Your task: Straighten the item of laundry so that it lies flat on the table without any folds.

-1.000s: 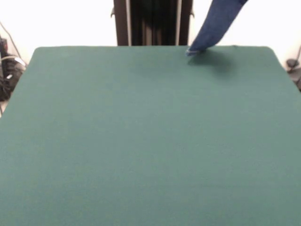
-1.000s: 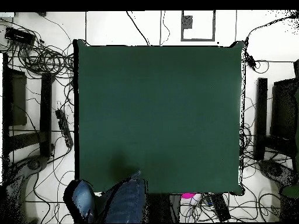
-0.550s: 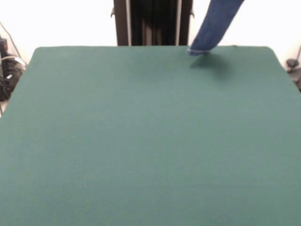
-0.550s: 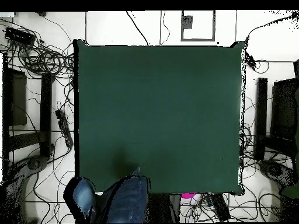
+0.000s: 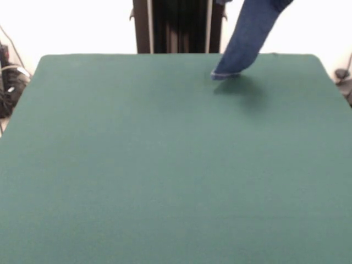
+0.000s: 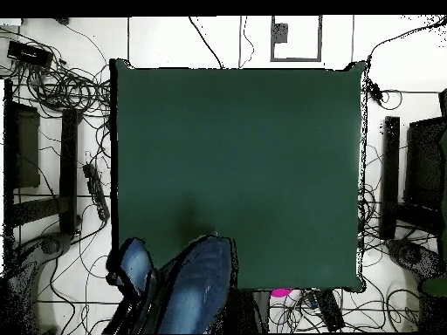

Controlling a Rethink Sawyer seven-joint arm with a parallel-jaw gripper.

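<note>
The item of laundry (image 5: 248,33), blue denim jeans, hangs down from above the top edge of the front view at the far right of the table (image 5: 165,165). One narrow leg shows, and its hem rests at or just above the green cloth, casting a shadow beside it. From overhead, the jeans (image 6: 196,288) bulk over the bottom edge of the table (image 6: 244,157), left of centre, with a second lobe of denim (image 6: 133,266) over the table's bottom-left corner. Neither view shows the gripper; whatever holds the jeans is out of frame or hidden by the cloth.
Tangled cables (image 6: 61,87) cover the floor left of the table, and more run along its right side. Black stands (image 6: 390,174) flank it. A pink object (image 6: 281,293) lies just beyond the table's bottom edge. A dark column (image 5: 179,26) rises behind the far edge.
The hanging leg has come further in over the table, and its hem and shadow now sit lower in the front view. From overhead the denim looks larger and reaches further onto the green cloth.
</note>
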